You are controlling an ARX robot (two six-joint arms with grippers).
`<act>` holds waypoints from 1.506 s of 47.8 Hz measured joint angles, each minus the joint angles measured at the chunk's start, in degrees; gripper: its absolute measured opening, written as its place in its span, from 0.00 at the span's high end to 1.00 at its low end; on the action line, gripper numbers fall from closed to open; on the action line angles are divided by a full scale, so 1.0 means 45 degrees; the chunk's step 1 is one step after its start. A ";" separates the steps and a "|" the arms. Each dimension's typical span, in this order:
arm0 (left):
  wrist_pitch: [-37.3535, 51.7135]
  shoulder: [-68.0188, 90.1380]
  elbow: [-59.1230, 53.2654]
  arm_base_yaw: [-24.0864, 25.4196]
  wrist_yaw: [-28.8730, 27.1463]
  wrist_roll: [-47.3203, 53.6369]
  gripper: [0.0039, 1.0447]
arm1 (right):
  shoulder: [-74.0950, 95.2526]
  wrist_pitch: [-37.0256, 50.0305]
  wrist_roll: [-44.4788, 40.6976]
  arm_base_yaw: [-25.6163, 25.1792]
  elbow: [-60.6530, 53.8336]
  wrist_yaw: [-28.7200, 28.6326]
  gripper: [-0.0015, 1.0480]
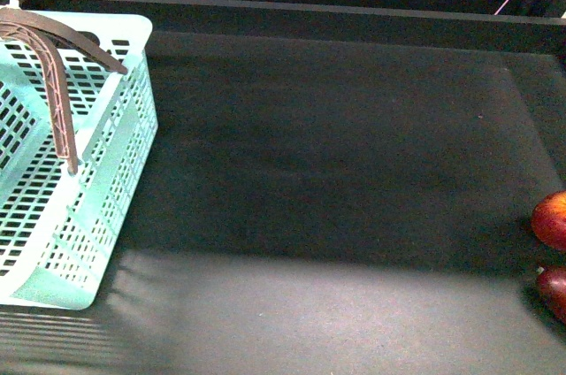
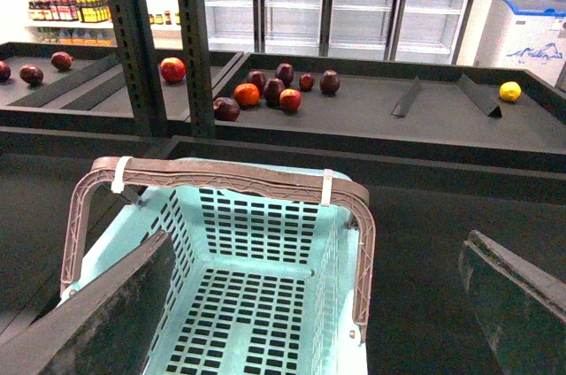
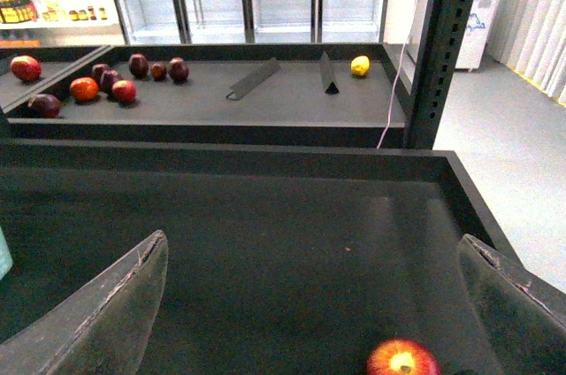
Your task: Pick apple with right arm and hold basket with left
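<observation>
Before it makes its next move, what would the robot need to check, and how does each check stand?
1. Right end effector open: ok, jaws wide apart.
2. Apple found: ok, lying free on the dark shelf.
3. Room around it: cannot tell; a darker apple lies close by.
4. Left end effector open: ok, jaws wide apart.
5. Basket held: not ok, nothing grips it yet; its brown handle stands raised.
6. Basket free to receive: ok, the part in view is empty.
</observation>
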 joint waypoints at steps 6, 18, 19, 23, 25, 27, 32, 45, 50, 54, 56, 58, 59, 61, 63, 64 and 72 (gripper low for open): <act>0.0000 0.0000 0.0000 0.0000 0.0000 0.0000 0.06 | 0.0000 0.0000 0.0000 0.0000 0.0000 0.0000 0.08; 0.0000 0.0000 0.0000 0.0000 0.0000 0.0000 0.06 | 0.0000 0.0000 0.0000 0.0000 0.0000 0.0000 0.08; 0.0000 0.0000 0.0000 0.0000 0.0000 0.0000 0.06 | 0.0000 0.0000 0.0000 0.0000 0.0000 0.0000 0.08; 0.0000 0.0000 0.0000 0.0000 0.0000 -0.0005 0.06 | 0.0000 0.0000 0.0000 0.0000 0.0000 0.0000 0.08; 0.0000 0.0000 0.0000 0.0000 0.0000 0.0000 0.06 | 0.0000 0.0000 0.0000 0.0000 0.0000 0.0000 0.08; 0.0000 0.0000 0.0000 0.0000 0.0000 0.0000 0.06 | 0.0000 0.0000 0.0000 0.0000 0.0000 0.0000 0.08; 0.0000 0.0000 0.0000 0.0000 0.0000 0.0000 0.06 | 0.0000 0.0000 0.0000 0.0000 0.0000 0.0000 0.08; -0.6538 0.5124 0.3007 -0.0923 -0.3070 -0.3410 0.06 | -0.0015 -0.0005 0.0000 0.0000 0.0000 -0.0010 0.08; -0.5314 0.7310 0.3589 -0.0719 -0.2671 -0.4401 0.06 | -0.0015 -0.0005 -0.0005 0.0000 0.0000 -0.0005 0.08; -0.3570 0.9209 0.4318 -0.0282 -0.1797 -0.5110 0.06 | -0.0015 -0.0005 0.0000 0.0000 0.0000 0.0000 0.08; -0.3055 0.9865 0.4546 -0.0068 -0.1375 -0.5503 0.06 | -0.0015 -0.0005 0.0000 0.0000 0.0000 0.0000 0.08; -0.2283 1.1079 0.4979 0.0393 -0.0641 -0.6300 0.06 | -0.0015 -0.0005 0.0000 0.0000 0.0000 -0.0005 0.08; -0.1846 1.1822 0.5255 0.0670 -0.0262 -0.6756 0.06 | -0.0015 -0.0005 0.0000 0.0000 0.0000 -0.0005 0.08; -0.1054 1.3051 0.5697 0.1083 0.0151 -0.7689 0.06 | -0.0015 -0.0005 0.0000 0.0000 0.0000 0.0000 0.08; -0.0248 1.4212 0.6169 0.1433 0.0500 -0.8646 0.06 | -0.0015 -0.0005 0.0000 0.0000 0.0000 0.0000 0.08; 0.0185 1.4868 0.6475 0.1632 0.0695 -0.9063 0.06 | -0.0015 -0.0005 0.0000 0.0000 0.0000 0.0000 0.08; 0.1637 1.7704 0.8102 0.2370 0.1661 -1.1638 0.06 | -0.0015 -0.0005 0.0000 0.0000 0.0000 0.0000 0.08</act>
